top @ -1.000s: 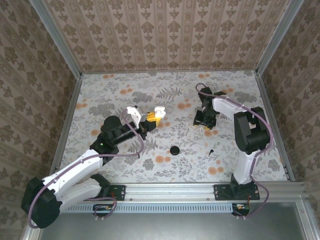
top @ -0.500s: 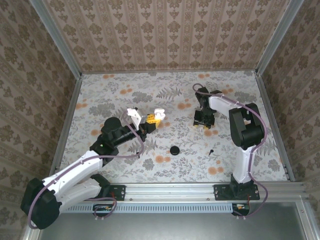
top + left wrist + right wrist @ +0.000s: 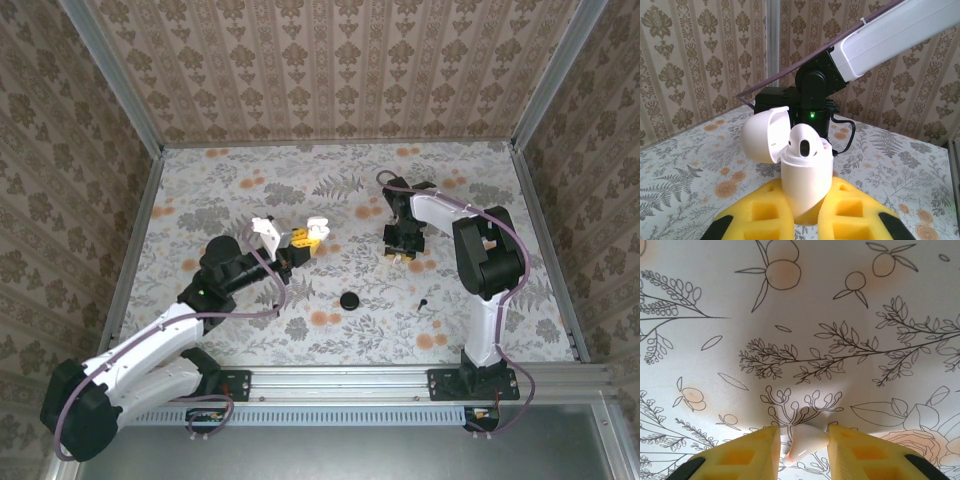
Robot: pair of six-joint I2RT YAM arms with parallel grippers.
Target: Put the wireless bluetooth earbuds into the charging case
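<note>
The charging case (image 3: 805, 180), a glossy white pebble of plastic, stands upright at the centre of the left wrist view. It is clamped between the foam-yellow pads (image 3: 760, 215) of the left gripper (image 3: 807, 212), with its domed lid (image 3: 765, 135) hinged open to the left. We see the first earbud (image 3: 804, 142), smooth and white with a dark oval grille, sitting in the case mouth, so we judge the job about half done. The second earbud (image 3: 807, 439), a small shiny white teardrop, sits at the bottom centre of the right wrist view, between the still-closing pads of the right gripper (image 3: 802, 437). We cannot tell whether it rests on or hangs just above the table (image 3: 840, 315), a matte white sheet printed with leaves and orange fruit. From above, the right gripper is right of centre, well apart from the case at centre left. We judge that what remains is to carry that bud across and seat it beside the first. A flat black disc (image 3: 349, 300) and a small black piece (image 3: 423, 302) lie lower in the frame, apart from both grippers.
</note>
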